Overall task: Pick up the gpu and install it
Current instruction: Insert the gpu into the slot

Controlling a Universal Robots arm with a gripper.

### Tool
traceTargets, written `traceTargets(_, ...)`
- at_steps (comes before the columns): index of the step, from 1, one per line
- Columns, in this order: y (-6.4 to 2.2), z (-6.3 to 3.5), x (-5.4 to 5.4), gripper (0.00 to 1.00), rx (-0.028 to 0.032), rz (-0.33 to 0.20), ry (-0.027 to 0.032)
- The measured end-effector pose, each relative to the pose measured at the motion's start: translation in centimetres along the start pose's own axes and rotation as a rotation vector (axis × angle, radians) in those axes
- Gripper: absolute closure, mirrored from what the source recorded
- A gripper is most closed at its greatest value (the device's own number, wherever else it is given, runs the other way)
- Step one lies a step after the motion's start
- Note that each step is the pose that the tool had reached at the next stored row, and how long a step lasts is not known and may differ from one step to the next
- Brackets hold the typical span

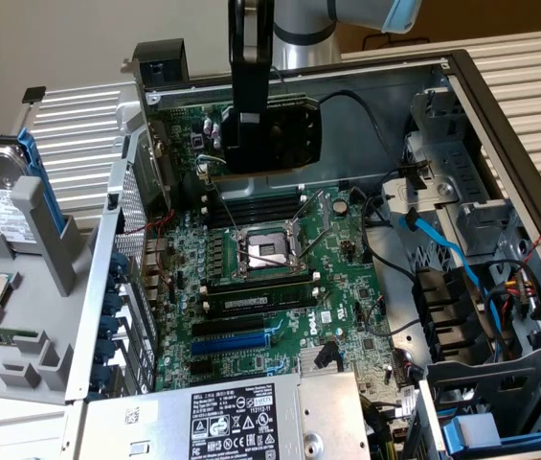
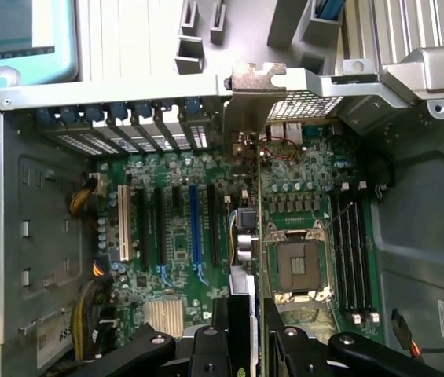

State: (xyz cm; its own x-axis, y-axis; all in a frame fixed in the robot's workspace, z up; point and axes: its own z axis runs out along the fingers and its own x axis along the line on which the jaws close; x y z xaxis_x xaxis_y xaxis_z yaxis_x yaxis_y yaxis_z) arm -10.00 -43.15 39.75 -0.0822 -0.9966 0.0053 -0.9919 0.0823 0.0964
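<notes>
step: install, gpu held aloft, not yet seated | gripper pinched the gpu above the motherboard, near the CPU socket (card standing on edge) | need, judged: card edge lined square over an expansion slot

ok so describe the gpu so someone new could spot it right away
Look inside the open computer case, over the large green motherboard. The gpu is the small card clamped in the black pincer. Unlike the flat board below, it stands on edge with a black fan shroud on one face.
</notes>
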Motion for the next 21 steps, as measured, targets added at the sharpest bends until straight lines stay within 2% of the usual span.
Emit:
traceTargets(5, -0.03, 0.16, 0.1, 0.73, -0.0004, 0.002, -0.0034)
traceTargets(11, -0.13, 0.34, 0.7, 0.73, -0.003, 0.0, -0.023)
traceTargets(21, -0.39, 1.62, 2.3, 0.73, -0.0072, -0.002, -0.0391)
